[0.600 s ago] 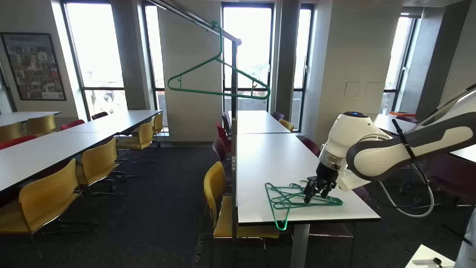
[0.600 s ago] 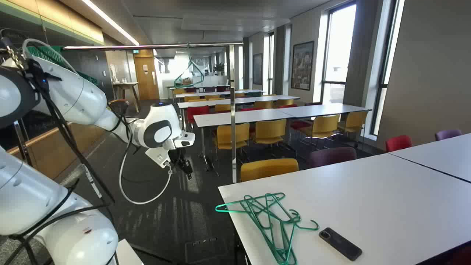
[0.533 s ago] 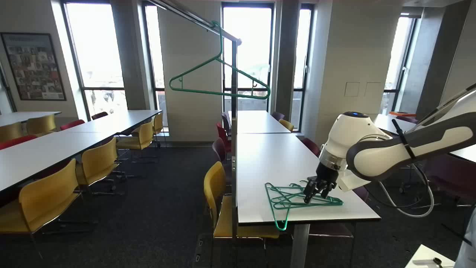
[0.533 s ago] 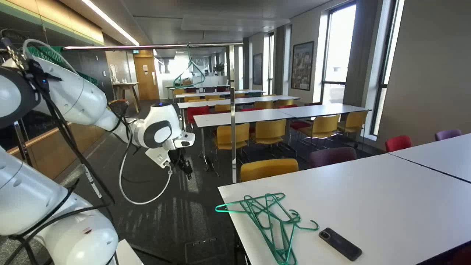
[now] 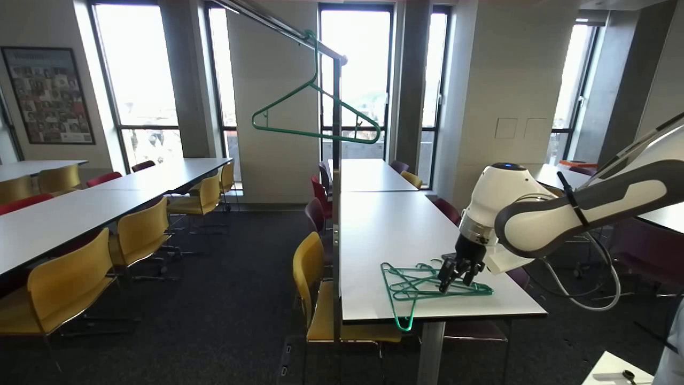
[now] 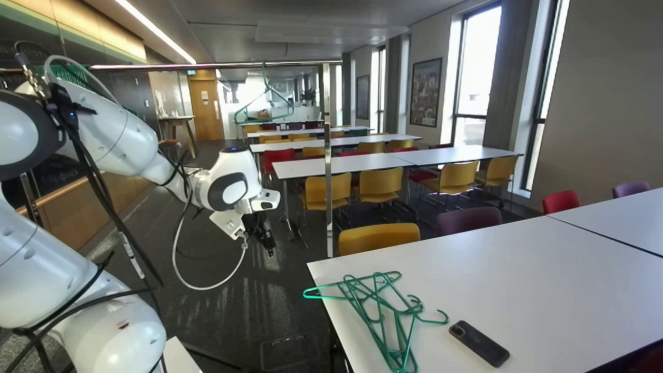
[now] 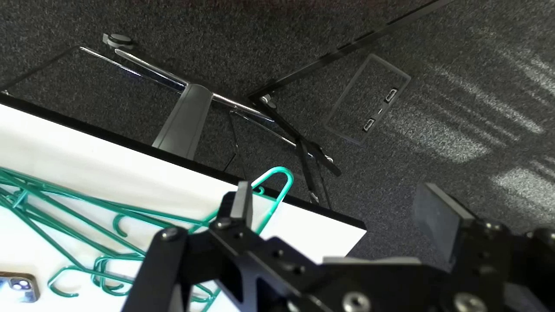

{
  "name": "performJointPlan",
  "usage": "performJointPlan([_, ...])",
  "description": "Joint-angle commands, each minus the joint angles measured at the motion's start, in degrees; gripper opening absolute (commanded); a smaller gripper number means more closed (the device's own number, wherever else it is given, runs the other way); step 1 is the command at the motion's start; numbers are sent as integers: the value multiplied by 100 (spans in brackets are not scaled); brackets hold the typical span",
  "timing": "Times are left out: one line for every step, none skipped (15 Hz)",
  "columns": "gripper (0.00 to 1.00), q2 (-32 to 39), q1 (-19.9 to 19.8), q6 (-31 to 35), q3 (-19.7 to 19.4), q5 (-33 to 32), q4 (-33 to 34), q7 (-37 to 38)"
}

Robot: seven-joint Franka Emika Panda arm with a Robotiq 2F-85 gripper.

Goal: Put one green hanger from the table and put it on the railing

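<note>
Hovering wide apart with nothing between them, my jaws stand left of the desk (image 6: pixel 481 280) in an exterior view, over the floor (image 7: pixel 373 173) as best I can judge. One green hanger (image 5: pixel 312 83) dangles by its hook from the railing (image 6: pixel 222 65); more hangers (image 6: pixel 369 324) lie tangled on the desk, left of a phone (image 6: pixel 479 343). That hung one may already satisfy the task; I can't be sure.

If I go for another, bars and hooks lie so crossed that lifting one could drag its neighbours along. The overhanging hanger (image 7: pixel 276 204), its corner past the desk's edge, could slide off if I knock that end. Rising carelessly, I might strike the railing and jolt the hung one loose.

My jaws mask some hangers in the wrist view, whose left border also cuts off others and the phone. How high I am above the desk is hard to read. In an exterior view my arm (image 6: pixel 119 134) crowds the railing's left end, and a green bunch (image 6: pixel 70 77) there is too obscured to identify.
</note>
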Motion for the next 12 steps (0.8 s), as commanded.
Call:
performJointPlan([100, 212, -3, 80, -452, -73, 128, -759])
performJointPlan([100, 284, -6, -4, -615, -138, 187, -1154])
performJointPlan([100, 340, -5, -94, -768, -236, 241, -1589])
performJointPlan([100, 399, 0, -169, -917, -335, 288, -2025])
performJointPlan([100, 460, 12, -216, -1078, -378, 345, -2437])
performJointPlan([100, 520, 74, -258, -1260, -324, 399, -2886])
performJointPlan([100, 566, 121, -309, -1405, -276, 453, -3303])
performJointPlan([100, 621, 170, -362, -1535, -207, 507, -3724])
performJointPlan([100, 667, 207, -415, -1631, -166, 546, -4101])
performJointPlan([100, 705, 250, -467, -1713, -123, 577, -4467])
performJointPlan([100, 747, 309, -500, -1801, -64, 590, -4828])
performJointPlan([100, 783, 373, -496, -1858, 7, 580, -5137])
